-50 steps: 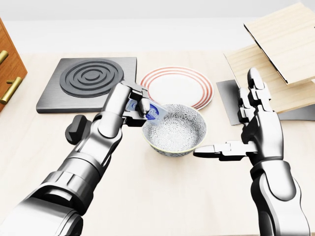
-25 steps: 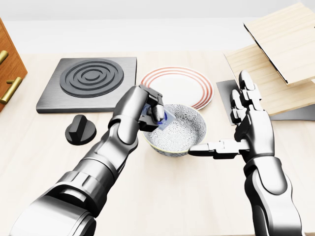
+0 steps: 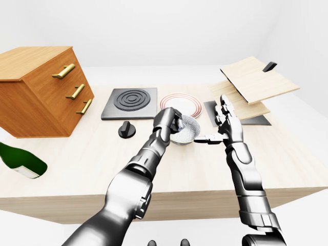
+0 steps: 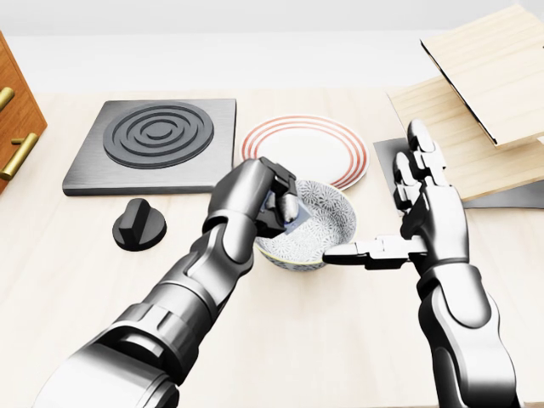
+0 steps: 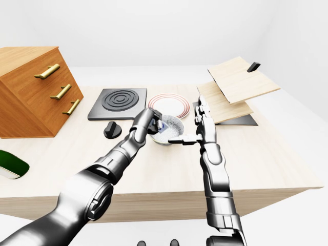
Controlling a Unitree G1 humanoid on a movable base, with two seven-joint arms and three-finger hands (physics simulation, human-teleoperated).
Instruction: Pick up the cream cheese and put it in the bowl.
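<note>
Patterned bowl [image 4: 327,223] on the wooden table [image 4: 68,280], just below the red-rimmed plate [image 4: 340,149] in head view. Left hand [image 4: 259,200] curled tight round the blue-and-white cream cheese [image 4: 286,212], held over the bowl's left rim, inside its opening. Right hand [image 4: 429,217] beside the bowl's right: fingers straight up, thumb [image 4: 365,252] out toward the rim. Plate bare.

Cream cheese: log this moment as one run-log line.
left robot hand: shut on cream cheese | position: over bowl | right robot hand: open, beside bowl | cheese not yet released
</note>
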